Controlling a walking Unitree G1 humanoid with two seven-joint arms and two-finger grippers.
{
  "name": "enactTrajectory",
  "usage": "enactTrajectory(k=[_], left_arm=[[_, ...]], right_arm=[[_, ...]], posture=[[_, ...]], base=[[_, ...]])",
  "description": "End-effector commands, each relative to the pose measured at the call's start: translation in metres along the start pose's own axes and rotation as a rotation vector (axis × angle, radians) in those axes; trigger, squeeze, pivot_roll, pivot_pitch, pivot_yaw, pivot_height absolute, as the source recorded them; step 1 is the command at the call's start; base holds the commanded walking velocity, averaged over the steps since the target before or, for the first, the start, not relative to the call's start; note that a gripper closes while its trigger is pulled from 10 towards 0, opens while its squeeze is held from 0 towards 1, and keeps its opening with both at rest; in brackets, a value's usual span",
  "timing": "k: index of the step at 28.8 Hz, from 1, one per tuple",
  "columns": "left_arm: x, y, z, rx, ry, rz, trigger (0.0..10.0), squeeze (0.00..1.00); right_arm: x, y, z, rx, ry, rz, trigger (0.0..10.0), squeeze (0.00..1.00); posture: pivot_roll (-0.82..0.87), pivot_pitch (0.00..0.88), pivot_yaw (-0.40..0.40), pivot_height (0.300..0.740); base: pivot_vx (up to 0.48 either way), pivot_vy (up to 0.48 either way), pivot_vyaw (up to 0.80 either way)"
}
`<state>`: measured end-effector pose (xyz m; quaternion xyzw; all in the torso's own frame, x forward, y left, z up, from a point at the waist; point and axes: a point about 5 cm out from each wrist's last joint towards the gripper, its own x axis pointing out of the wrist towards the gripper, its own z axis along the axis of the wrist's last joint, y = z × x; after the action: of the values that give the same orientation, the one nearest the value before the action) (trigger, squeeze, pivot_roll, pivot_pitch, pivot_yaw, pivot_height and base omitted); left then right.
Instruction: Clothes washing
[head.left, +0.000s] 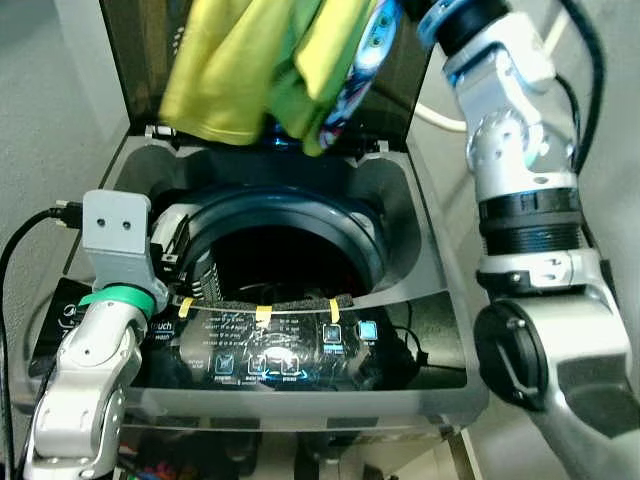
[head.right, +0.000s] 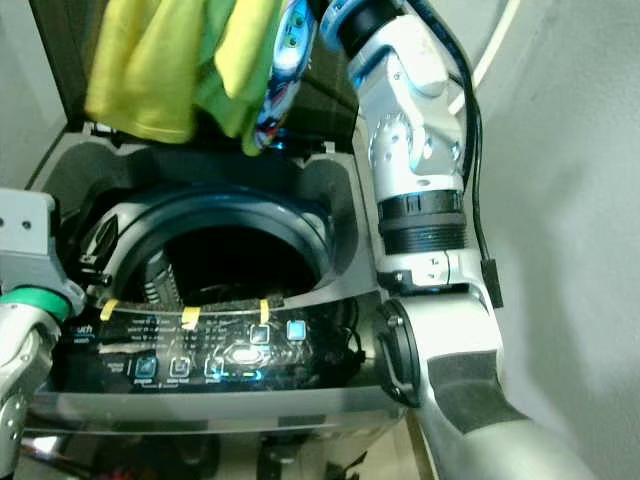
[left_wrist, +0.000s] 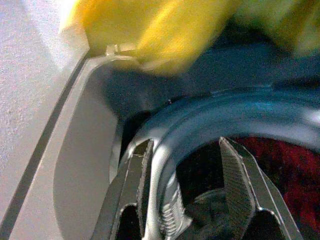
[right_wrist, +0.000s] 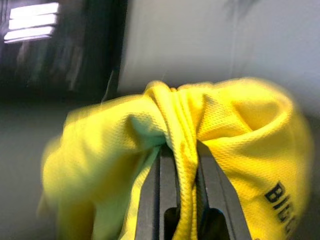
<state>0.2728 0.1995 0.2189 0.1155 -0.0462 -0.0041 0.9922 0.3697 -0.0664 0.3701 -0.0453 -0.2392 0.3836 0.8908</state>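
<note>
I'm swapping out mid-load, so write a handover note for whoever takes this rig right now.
Right gripper: shut on the yellow shirt, held high above the open washer drum, in front of the raised lid.
Left gripper: open, fingers straddling the drum's rim.
Done: something red lies inside the drum.
Left: lower and release the shirt, free the left gripper, shut the lid, start via the control panel.

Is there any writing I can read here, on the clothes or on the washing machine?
"BIG": black letters on the yellow shirt clamped in the right end effector; the word runs off the frame.
"ouch": part of a word on the washer's control panel, beside the left arm.
The panel's small button labels: too blurred to read.
The patterned cloth beside the shirt: no readable text.
</note>
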Motion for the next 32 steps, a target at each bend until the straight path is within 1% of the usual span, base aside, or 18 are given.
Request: enactTrajectory(k=[1,3,4,5,10,11,12,13,20,21,22,24,26,28,29,30,31,32], left_arm=[[-0.005,-0.003,-0.006,0.035,0.072,-0.032,10.0,0.00],[-0.009,-0.004,-0.004,0.052,0.107,-0.050,10.0,0.00],[-0.009,-0.004,-0.004,0.052,0.107,-0.050,10.0,0.00],[-0.010,-0.005,-0.001,0.050,0.123,-0.061,10.0,0.00],[-0.009,-0.007,0.005,0.057,0.127,-0.097,10.0,0.00],[-0.008,-0.007,0.007,0.060,0.125,-0.105,10.0,0.00],[-0.008,-0.007,0.007,0.060,0.125,-0.105,10.0,0.00],[-0.007,-0.007,0.008,0.063,0.126,-0.110,10.0,0.00],[-0.006,-0.007,0.011,0.066,0.137,-0.120,10.0,0.00],[-0.006,-0.007,0.011,0.067,0.142,-0.120,10.0,0.00],[-0.006,-0.007,0.012,0.068,0.149,-0.120,10.0,0.00],[-0.006,-0.007,0.012,0.068,0.149,-0.120,10.0,0.00],[-0.005,-0.006,0.013,0.070,0.152,-0.117,10.0,0.00],[-0.005,-0.006,0.013,0.070,0.152,-0.117,10.0,0.00],[-0.002,-0.005,0.015,0.060,0.144,-0.113,10.0,0.00],[-0.002,-0.005,0.015,0.060,0.144,-0.113,10.0,0.00],[0.003,-0.004,0.017,0.048,0.128,-0.088,10.0,0.00],[0.003,-0.004,0.017,0.048,0.128,-0.088,10.0,0.00]], right_arm=[[-0.003,0.017,-0.030,-0.005,0.183,0.131,10.0,0.00],[-0.014,0.029,-0.050,-0.001,0.297,0.250,10.0,0.00],[-0.014,0.029,-0.050,-0.001,0.297,0.250,10.0,0.00],[-0.023,0.038,-0.061,0.010,0.371,0.346,10.0,0.00],[-0.038,0.040,-0.072,-0.086,0.489,0.446,10.0,0.03],[-0.040,0.037,-0.072,-0.100,0.500,0.446,10.0,0.45],[-0.040,0.037,-0.072,-0.100,0.500,0.446,10.0,0.45],[-0.040,0.033,-0.071,-0.102,0.506,0.430,10.0,1.00],[-0.037,0.024,-0.060,-0.104,0.478,0.380,10.0,1.00],[-0.033,0.020,-0.052,-0.081,0.445,0.338,10.0,0.00],[-0.031,0.015,-0.044,-0.053,0.412,0.302,10.0,0.00],[-0.031,0.015,-0.044,-0.053,0.412,0.302,10.0,0.00],[-0.028,0.006,-0.028,-0.007,0.337,0.248,10.0,0.00],[-0.028,0.006,-0.028,-0.007,0.337,0.248,10.0,0.00],[-0.027,0.001,-0.022,0.023,0.288,0.199,10.0,0.00],[-0.027,0.001,-0.022,0.023,0.288,0.199,10.0,0.00],[-0.032,-0.003,-0.029,0.051,0.258,0.120,10.0,0.00],[-0.032,-0.003,-0.029,0.051,0.258,0.120,10.0,0.00]], posture=[[0.21,0.020,-0.012,0.740],[0.21,0.018,-0.007,0.740],[0.21,0.018,-0.007,0.740],[0.21,0.018,0.000,0.740],[0.21,0.016,0.009,0.740],[0.20,0.013,0.016,0.740],[0.20,0.013,0.016,0.740],[0.20,0.011,0.020,0.740],[0.20,0.009,0.024,0.740],[0.20,0.009,0.024,0.740],[0.20,0.009,0.024,0.740],[0.20,0.009,0.024,0.740],[0.20,0.012,0.030,0.740],[0.20,0.012,0.030,0.740],[0.19,0.011,0.033,0.740],[0.19,0.011,0.033,0.740],[0.19,0.011,0.033,0.740],[0.19,0.011,0.033,0.740]], base=[[0.000,0.000,0.00],[0.000,0.000,0.00],[0.000,0.000,0.00],[0.000,0.000,0.00],[0.000,0.000,0.00],[0.000,0.000,0.00],[0.000,0.000,0.00],[0.000,0.000,0.00],[0.000,0.000,0.00],[0.000,0.000,0.00],[0.000,0.000,0.00],[0.000,0.000,0.00],[0.000,0.000,0.00],[0.000,0.000,0.00],[0.000,0.000,0.00],[0.000,0.000,0.00],[0.000,0.000,0.00],[0.000,0.000,0.00]])
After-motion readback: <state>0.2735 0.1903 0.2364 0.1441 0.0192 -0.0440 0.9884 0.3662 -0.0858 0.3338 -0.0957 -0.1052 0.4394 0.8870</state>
